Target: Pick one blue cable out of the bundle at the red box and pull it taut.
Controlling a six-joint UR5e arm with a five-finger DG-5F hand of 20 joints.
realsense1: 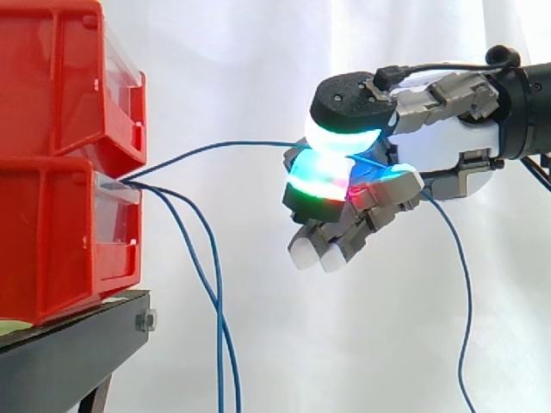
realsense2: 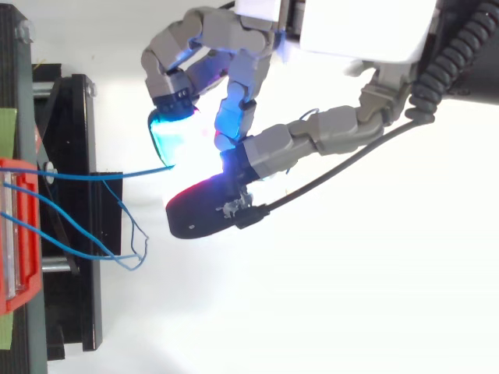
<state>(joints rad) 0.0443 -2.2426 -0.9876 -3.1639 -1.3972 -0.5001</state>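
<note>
Blue cable [realsense1: 215, 147] running from the red box [realsense1: 52, 241] to the hand [realsense1: 443, 142], we see its glowing pads [realsense1: 340, 139] pinching it, two other blue cables [realsense1: 211, 292] hanging slack

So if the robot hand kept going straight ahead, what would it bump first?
Probably the stacked red plastic bins; the hand, pinching one thin blue cable, points at them, though depth is unclear.

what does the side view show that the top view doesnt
Side view: two red plastic bins stacked, the free tail of the pinched thin blue cable hanging behind the hand, and two slack blue cables drooping past the black stand. Top view: those slack cables bowing sideways to a kink. Both: the hand pinching the cable, which runs back to the bins.
</note>
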